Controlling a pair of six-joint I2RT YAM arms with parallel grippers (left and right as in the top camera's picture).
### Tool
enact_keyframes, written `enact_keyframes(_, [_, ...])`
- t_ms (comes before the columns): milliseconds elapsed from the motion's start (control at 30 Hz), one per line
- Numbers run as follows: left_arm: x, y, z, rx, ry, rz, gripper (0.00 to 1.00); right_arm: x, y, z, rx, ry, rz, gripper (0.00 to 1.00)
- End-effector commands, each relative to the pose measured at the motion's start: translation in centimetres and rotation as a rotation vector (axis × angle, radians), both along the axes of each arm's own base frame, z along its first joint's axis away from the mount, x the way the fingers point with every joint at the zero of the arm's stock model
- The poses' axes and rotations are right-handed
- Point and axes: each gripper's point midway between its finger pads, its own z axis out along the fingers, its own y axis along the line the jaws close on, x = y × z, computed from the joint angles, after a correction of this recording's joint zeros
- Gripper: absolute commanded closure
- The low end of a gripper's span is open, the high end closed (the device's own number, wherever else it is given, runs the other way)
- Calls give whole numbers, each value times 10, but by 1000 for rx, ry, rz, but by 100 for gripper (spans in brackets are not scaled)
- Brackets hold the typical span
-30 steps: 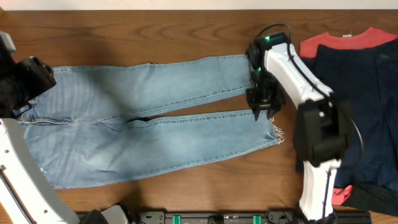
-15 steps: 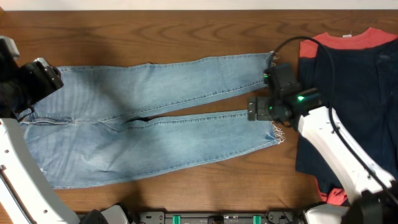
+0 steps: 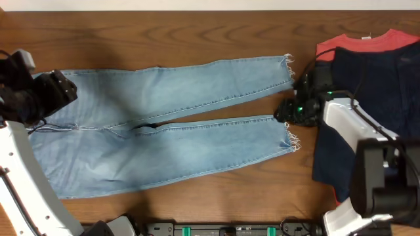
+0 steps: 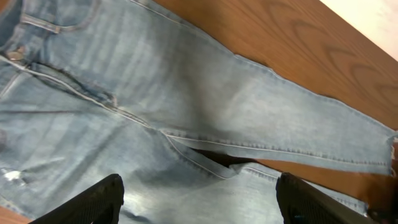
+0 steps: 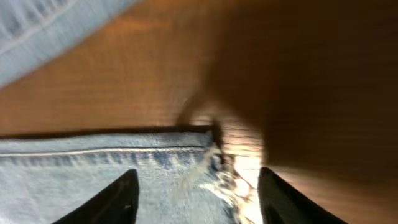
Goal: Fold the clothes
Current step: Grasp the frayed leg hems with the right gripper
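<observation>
The light-blue jeans (image 3: pixel 157 124) lie flat across the table, waist at the left, both legs pointing right with frayed hems (image 3: pixel 291 139). My left gripper (image 3: pixel 49 95) hovers open over the waist; the left wrist view shows the crotch and legs (image 4: pixel 186 118) below its spread fingers (image 4: pixel 199 202). My right gripper (image 3: pixel 285 113) sits at the hem end, between the two legs. In the right wrist view its fingers (image 5: pixel 196 199) are open over the frayed hem corner (image 5: pixel 214 174) of the near leg.
A dark navy garment (image 3: pixel 374 111) lies over a red one (image 3: pixel 367 46) at the table's right side, under my right arm. The wooden table (image 3: pixel 197 33) shows behind the jeans and along the front edge.
My right arm has swung from over the hems out to the right, and its gripper now points left at the near leg's hem. My left gripper has shifted slightly right over the waist.
</observation>
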Motion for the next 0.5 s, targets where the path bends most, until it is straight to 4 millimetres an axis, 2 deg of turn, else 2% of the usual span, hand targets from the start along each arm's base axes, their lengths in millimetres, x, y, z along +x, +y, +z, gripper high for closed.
enact_keyframes(0, [2, -9, -2, -26, 2, -26, 20, -12, 18, -18, 40, 53, 90, 52])
enact_keyframes(67, [2, -10, -2, -27, 3, -27, 20, -14, 19, -24, 39, 67, 96, 66])
enact_keyframes(133, [2, -10, -2, -28, 5, -27, 20, -10, 20, -23, 38, 51, 97, 89])
enact_keyframes(167, [2, -10, -2, -27, 5, -27, 20, -4, 18, -19, 37, 30, 102, 96])
enact_keyframes(233, [2, -10, -3, -24, 7, -25, 20, 12, 9, -6, 15, -19, 80, 99])
enact_keyframes(367, [1, -7, -4, -9, 14, -25, 20, 53, -18, 37, -32, -145, 11, 99])
enact_keyframes(467, [-3, 7, -9, 53, 55, 15, 20, 77, -43, 66, -85, -229, -49, 99])
